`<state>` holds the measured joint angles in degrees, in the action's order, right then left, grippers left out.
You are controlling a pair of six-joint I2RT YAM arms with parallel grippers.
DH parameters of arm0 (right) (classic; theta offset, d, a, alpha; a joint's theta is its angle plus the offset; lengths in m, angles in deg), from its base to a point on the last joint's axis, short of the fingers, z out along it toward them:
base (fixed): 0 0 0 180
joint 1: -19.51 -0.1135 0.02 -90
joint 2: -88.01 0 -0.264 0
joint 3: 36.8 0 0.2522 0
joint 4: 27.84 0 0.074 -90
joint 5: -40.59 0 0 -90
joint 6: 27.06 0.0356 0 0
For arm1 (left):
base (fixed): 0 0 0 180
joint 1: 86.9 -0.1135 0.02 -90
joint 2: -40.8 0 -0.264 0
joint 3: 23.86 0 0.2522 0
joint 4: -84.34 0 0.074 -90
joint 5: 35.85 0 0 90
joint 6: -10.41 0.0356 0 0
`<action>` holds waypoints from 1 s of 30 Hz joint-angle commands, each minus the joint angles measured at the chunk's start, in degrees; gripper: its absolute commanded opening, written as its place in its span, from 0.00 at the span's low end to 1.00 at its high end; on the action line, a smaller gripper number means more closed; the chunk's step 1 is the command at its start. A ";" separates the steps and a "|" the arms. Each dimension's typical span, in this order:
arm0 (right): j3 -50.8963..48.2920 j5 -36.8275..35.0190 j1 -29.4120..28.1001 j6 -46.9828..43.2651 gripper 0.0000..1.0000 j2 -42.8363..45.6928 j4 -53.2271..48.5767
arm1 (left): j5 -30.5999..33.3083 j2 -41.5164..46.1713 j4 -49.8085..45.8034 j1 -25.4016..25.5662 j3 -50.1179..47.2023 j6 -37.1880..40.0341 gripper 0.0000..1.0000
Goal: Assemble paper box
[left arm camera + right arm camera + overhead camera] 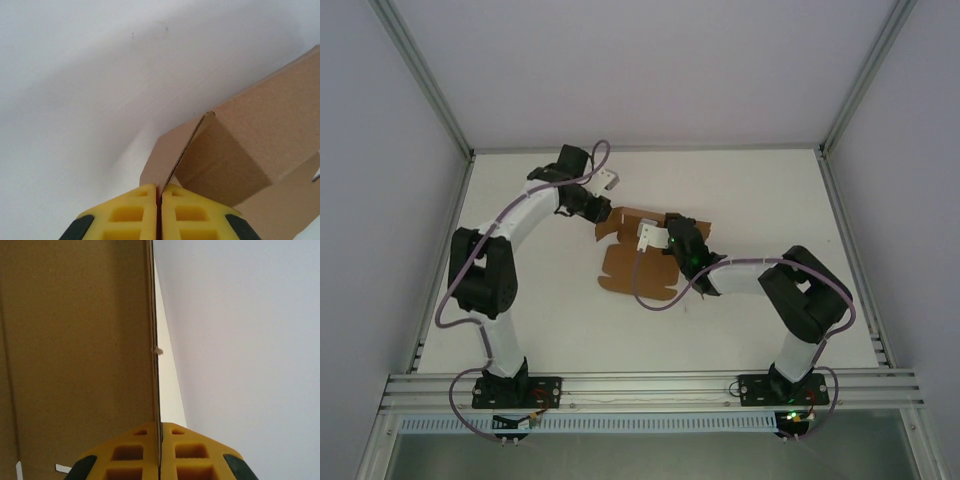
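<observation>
The paper box [635, 265] is a brown die-cut cardboard sheet lying near the table's middle, with its far flaps lifted. My left gripper [597, 217] is at the sheet's far left corner, shut on a raised flap [177, 155] whose thin edge runs between the yellow fingers [125, 215]. My right gripper [665, 240] is at the sheet's far right side, shut on another upright cardboard panel [80, 340]. That panel's edge [155, 370] passes between its yellow fingers [200, 455].
The white table [750, 190] is walled by white panels and aluminium frame posts [420, 70]. A rail [650, 385] carrying both arm bases runs along the near edge. Purple cables [455, 290] loop beside each arm.
</observation>
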<state>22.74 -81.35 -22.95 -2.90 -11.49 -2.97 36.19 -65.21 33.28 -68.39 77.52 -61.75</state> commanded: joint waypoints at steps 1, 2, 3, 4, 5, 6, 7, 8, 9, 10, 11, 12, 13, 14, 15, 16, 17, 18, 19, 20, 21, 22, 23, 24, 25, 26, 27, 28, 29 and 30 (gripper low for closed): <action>0.39 -1.71 -0.65 3.42 0.00 -0.68 2.00 | 3.09 6.23 8.64 3.01 -6.73 -11.29 0.08; 0.15 -1.77 -0.62 3.38 0.00 -0.81 2.72 | 3.65 7.50 9.71 3.93 -8.62 -12.11 0.09; -0.20 -1.80 -0.66 2.98 0.00 -1.00 3.63 | 5.20 8.54 10.58 4.73 -10.18 -13.74 0.09; -0.58 -1.76 -0.63 2.46 0.00 -1.18 4.44 | 5.94 9.34 11.47 5.29 -11.53 -15.96 0.09; -0.84 -1.72 -0.67 2.15 0.00 -1.22 4.69 | 5.56 9.88 11.93 5.47 -12.27 -17.48 0.09; -0.92 -1.79 -0.68 1.87 0.00 -1.19 4.40 | 5.81 10.19 12.31 5.79 -12.78 -19.30 0.09; -1.28 -1.73 -0.69 1.69 0.00 -1.08 4.42 | 5.90 10.26 12.09 6.24 -12.82 -20.72 0.09; -1.66 -1.72 -0.69 1.60 0.00 -0.89 4.76 | 6.09 10.33 11.81 6.86 -12.89 -21.03 0.08; -1.95 -1.56 -0.66 1.65 0.00 -0.54 4.83 | 6.96 10.46 12.44 7.71 -13.38 -21.43 0.09; -2.17 -1.33 -0.71 1.77 0.00 -0.28 4.46 | 7.67 10.40 13.09 8.74 -14.01 -20.98 0.09; -2.42 -1.11 -0.75 1.94 0.00 0.05 4.51 | 8.41 10.07 13.56 9.53 -14.29 -20.67 0.09; -2.54 -0.95 -0.74 2.16 0.00 0.10 4.52 | 9.10 9.58 14.08 10.06 -14.48 -20.89 0.09; -2.62 -0.86 -0.76 2.28 0.00 0.22 4.35 | 9.24 8.90 14.58 10.24 -14.48 -21.61 0.09; -2.79 -0.77 -0.78 2.20 0.00 0.11 4.34 | 9.38 8.49 15.55 10.28 -14.70 -22.90 0.09; -2.95 -0.90 -0.65 2.05 0.00 -0.06 4.43 | 9.77 8.22 16.93 10.30 -15.24 -24.12 0.10; -3.06 -0.85 -0.62 1.58 0.00 -0.40 4.59 | 9.86 7.90 18.49 10.25 -15.94 -25.29 0.11; -3.26 -1.04 -0.67 0.89 0.00 -0.77 5.05 | 9.73 7.50 19.20 10.28 -16.37 -26.26 0.13; -3.46 -1.19 -0.55 0.04 0.00 -1.21 5.92 | 9.29 7.19 19.13 10.26 -16.51 -26.90 0.13; -3.61 -1.40 -0.61 -1.19 0.00 -1.70 6.72 | 9.16 7.18 19.30 10.29 -16.96 -27.30 0.14; -3.86 -1.44 -0.55 -2.29 0.00 -1.90 7.51 | 9.55 7.56 19.60 10.37 -17.73 -27.63 0.14; -4.18 -1.23 -0.46 -3.36 0.00 -2.08 8.30 | 9.73 8.20 20.18 10.34 -19.06 -27.84 0.15; -4.62 -1.07 -0.43 -4.46 0.00 -2.04 8.89 | 10.06 9.03 20.80 10.37 -20.64 -27.95 0.18; -4.71 -1.13 -0.44 -4.95 0.00 -2.00 8.84 | 10.66 9.69 20.82 10.37 -21.96 -27.96 0.18; -4.90 -1.11 -0.53 -5.30 0.00 -1.93 8.66 | 11.40 10.44 20.86 10.33 -23.16 -28.20 0.22; -5.07 -1.04 -0.50 -5.56 0.00 -1.79 8.51 | 11.84 10.97 20.85 10.35 -24.02 -28.52 0.26; -5.25 -0.84 -0.44 -5.62 0.00 -1.66 8.54 | 11.77 11.33 21.72 10.35 -24.76 -28.81 0.29; -5.26 -0.65 -0.54 -5.77 0.00 -1.64 8.73 | 11.50 11.52 22.83 10.33 -25.16 -29.26 0.34; -5.25 -0.44 -0.52 -5.87 0.00 -1.43 8.50 | 11.29 11.62 22.81 10.32 -25.16 -29.82 0.36; -5.34 -0.26 -0.45 -6.21 0.00 -1.47 8.40 | 11.78 11.62 22.47 10.39 -24.89 -30.37 0.38; -5.43 -0.06 -0.50 -6.84 0.00 -1.56 8.39 | 12.40 11.78 22.17 10.35 -24.62 -31.35 0.42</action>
<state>18.04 -82.20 -23.34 -8.13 -12.56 3.41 47.82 -56.19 53.76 -58.43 52.45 -90.73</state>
